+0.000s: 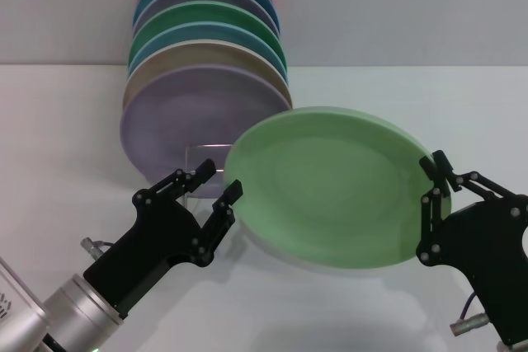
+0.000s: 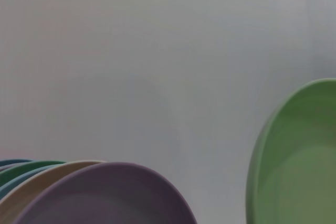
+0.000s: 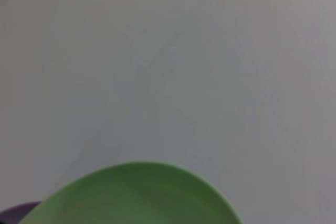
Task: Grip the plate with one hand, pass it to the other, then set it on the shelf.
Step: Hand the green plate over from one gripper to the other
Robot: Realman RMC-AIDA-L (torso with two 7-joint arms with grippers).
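Far left: row of upright plates (image 1: pixel 202 80), lilac plate (image 1: pixel 177 125) nearest, wire shelf (image 1: pixel 206 152) just showing below it. Left gripper (image 1: pixel 219 179) released, fingers spread, just left of the light green plate (image 1: pixel 330 187), not touching. Plate held tilted above the table (image 1: pixel 66 162), right gripper (image 1: pixel 439 177) clamped on its right rim.

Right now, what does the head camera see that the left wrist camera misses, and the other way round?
Only the head view shows both grippers: the right gripper shut on the plate's rim, the left gripper open beside its other edge. The left wrist view adds nothing of its own. Both show the light green plate and the racked plates, lilac plate in front.
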